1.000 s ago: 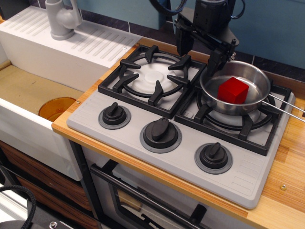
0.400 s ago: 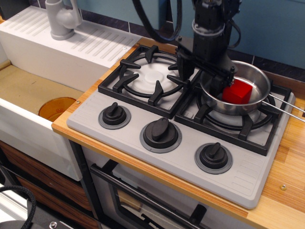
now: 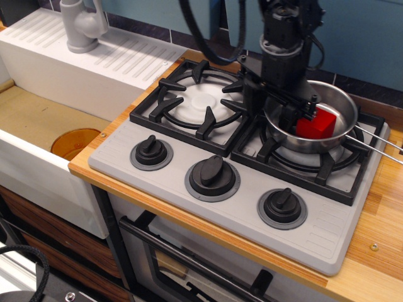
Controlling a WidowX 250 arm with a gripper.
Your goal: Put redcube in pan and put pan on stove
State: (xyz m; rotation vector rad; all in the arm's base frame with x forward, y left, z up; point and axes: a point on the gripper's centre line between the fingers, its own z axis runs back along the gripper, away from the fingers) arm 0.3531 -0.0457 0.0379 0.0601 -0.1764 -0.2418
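The redcube [image 3: 317,124] lies inside the pan [image 3: 335,99], which sits on the right burner of the stove [image 3: 129,165]. The pan's wire handle [image 3: 380,141] points right over the stove's edge. My gripper [image 3: 269,108] is low at the pan's left rim, open. One finger is outside the pan over the grate and the other is inside the pan, just left of the cube. The arm hides the pan's left inner wall.
Left burner grate [image 3: 200,100] and three black knobs [image 3: 212,176] lie in front. The white sink unit [image 3: 44,88] with a faucet [image 3: 82,25] stands to the left, with an orange drain [image 3: 74,142]. A wooden counter [image 3: 378,233] edges the stove on the right.
The gripper has come down and moved right, from above the pan's back-left to straddling its left rim. Pan has stayed in place, and the cube has shifted a little to the right inside it.
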